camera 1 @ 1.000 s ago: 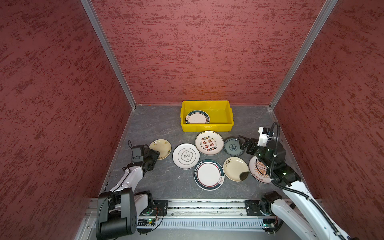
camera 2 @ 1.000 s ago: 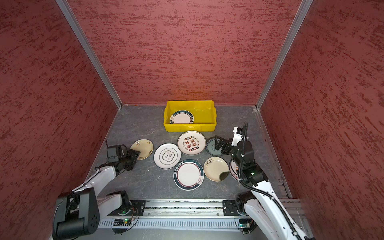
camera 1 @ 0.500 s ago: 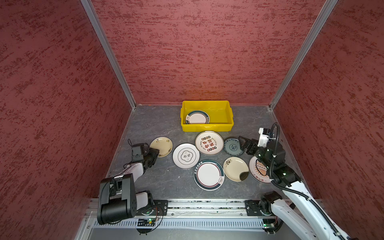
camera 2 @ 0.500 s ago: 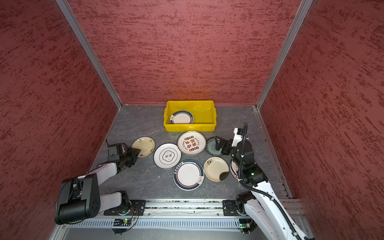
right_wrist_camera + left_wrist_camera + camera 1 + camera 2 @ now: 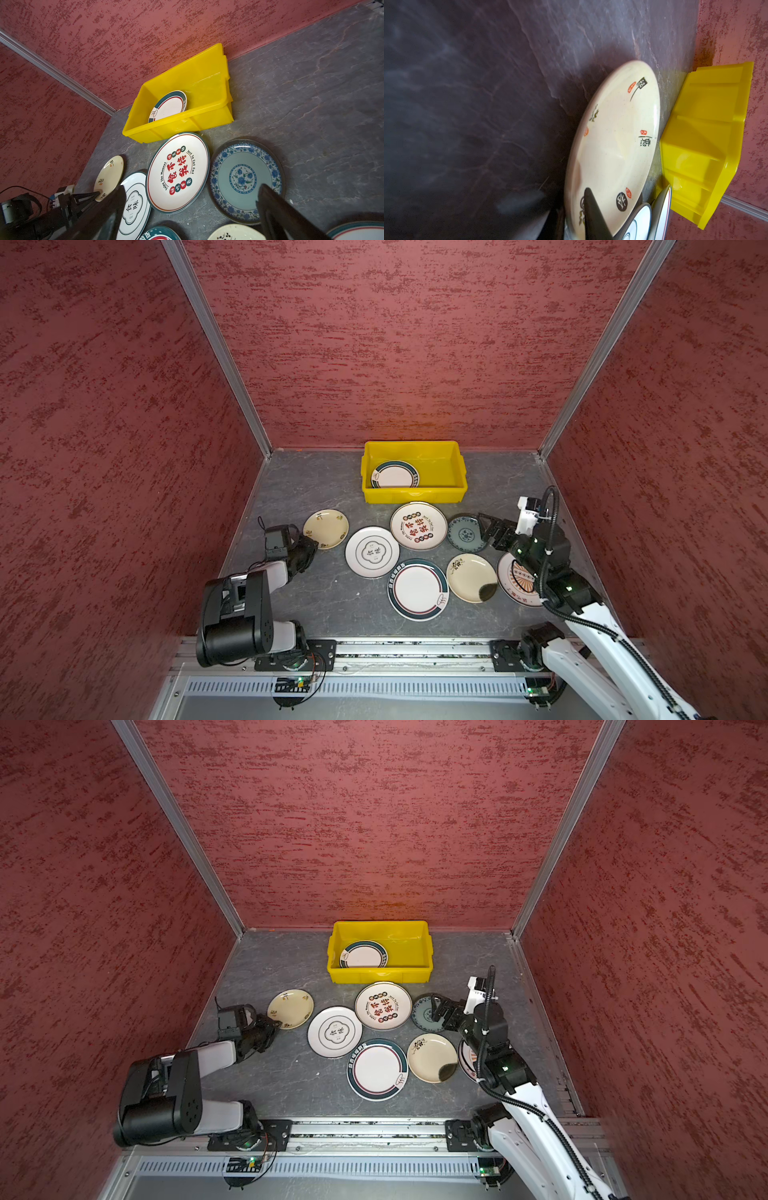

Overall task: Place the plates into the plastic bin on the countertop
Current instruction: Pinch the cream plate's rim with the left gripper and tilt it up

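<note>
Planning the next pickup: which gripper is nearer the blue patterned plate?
Right. The right gripper hovers open over the blue patterned plate; the left gripper is far across, shut on the cream plate.

Robot lab booth: red textured walls, aluminium rails, slate countertop.

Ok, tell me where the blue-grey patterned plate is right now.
In both top views the blue-grey patterned plate lies right of centre, beside the red-character plate, with the open right gripper at its right edge.
</note>
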`<state>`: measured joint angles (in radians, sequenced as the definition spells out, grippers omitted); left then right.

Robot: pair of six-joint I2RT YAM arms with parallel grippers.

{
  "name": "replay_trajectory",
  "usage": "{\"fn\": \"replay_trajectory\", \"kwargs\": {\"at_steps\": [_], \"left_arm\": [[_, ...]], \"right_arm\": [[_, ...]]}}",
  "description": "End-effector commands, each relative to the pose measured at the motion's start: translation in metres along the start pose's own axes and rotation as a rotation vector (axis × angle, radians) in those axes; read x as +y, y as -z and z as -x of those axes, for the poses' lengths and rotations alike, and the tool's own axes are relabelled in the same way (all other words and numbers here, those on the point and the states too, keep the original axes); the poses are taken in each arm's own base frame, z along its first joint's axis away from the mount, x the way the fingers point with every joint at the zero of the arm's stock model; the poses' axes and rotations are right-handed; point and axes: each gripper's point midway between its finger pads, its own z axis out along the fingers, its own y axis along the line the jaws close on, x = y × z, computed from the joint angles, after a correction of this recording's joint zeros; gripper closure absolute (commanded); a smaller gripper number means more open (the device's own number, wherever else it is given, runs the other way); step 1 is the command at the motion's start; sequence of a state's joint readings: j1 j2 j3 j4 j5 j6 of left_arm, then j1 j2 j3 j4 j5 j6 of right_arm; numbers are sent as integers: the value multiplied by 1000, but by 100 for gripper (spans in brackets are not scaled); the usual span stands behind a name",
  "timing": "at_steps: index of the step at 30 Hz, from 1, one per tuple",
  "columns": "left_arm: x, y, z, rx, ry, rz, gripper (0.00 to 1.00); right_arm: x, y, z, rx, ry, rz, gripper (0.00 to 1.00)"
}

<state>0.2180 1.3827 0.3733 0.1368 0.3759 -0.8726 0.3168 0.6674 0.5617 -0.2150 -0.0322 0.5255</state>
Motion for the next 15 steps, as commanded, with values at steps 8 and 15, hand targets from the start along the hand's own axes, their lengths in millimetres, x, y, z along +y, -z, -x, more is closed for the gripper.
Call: {"fn": "replay_trajectory", "kwargs": {"at_steps": [8,15], "left_arm": [[20,-5,-11,60,17,68,100],[11,-2,-15,83,20,27,100]], "right_arm": [[-2,4,-3,-2,-45,-1,1],[-1,4,-6,11,-61,8,1]]}}
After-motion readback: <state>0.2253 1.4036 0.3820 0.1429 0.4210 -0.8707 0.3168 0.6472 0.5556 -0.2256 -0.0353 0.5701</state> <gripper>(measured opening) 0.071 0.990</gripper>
